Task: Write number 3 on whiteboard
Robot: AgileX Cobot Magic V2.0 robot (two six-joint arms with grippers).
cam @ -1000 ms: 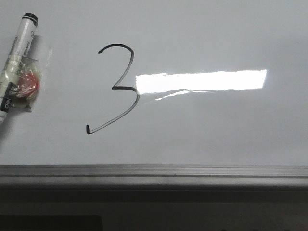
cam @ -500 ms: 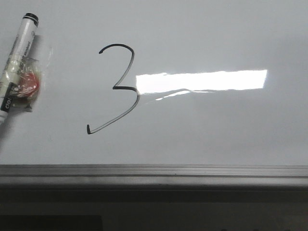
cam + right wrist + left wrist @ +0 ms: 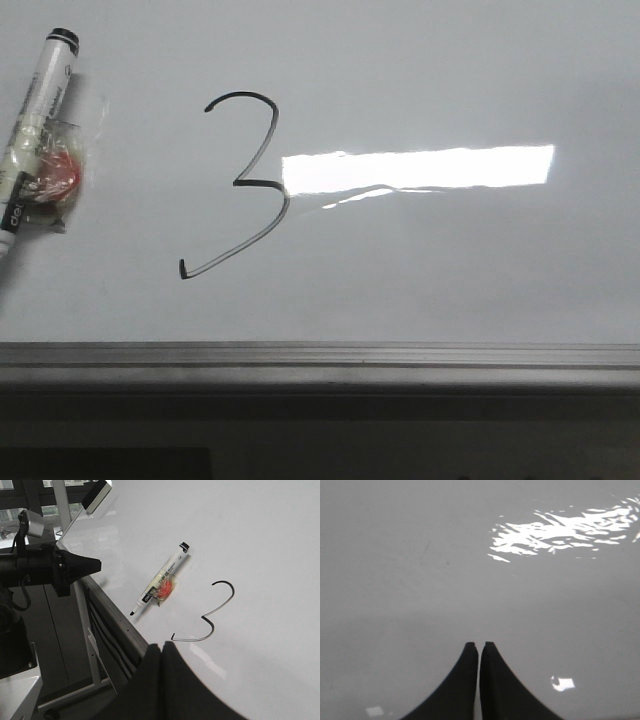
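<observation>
The number 3 (image 3: 243, 185) stands complete on the whiteboard (image 3: 450, 280); marker (image 3: 32, 135) lies far left (uncapped). My left pincer (image 3: 479, 645) and right pincer (image 3: 161, 647) are both clenched, empty. Judged finished; withdraw only.

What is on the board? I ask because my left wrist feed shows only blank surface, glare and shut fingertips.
Observer: The front view shows a complete black number 3 on the whiteboard.
Operator: Where is the marker?
Observer: The marker lies on the board to the left of the digit, with neither gripper holding it.
Operator: And the right gripper?
Observer: The right gripper is shut and empty, off the near board edge by the digit's tail.
</observation>
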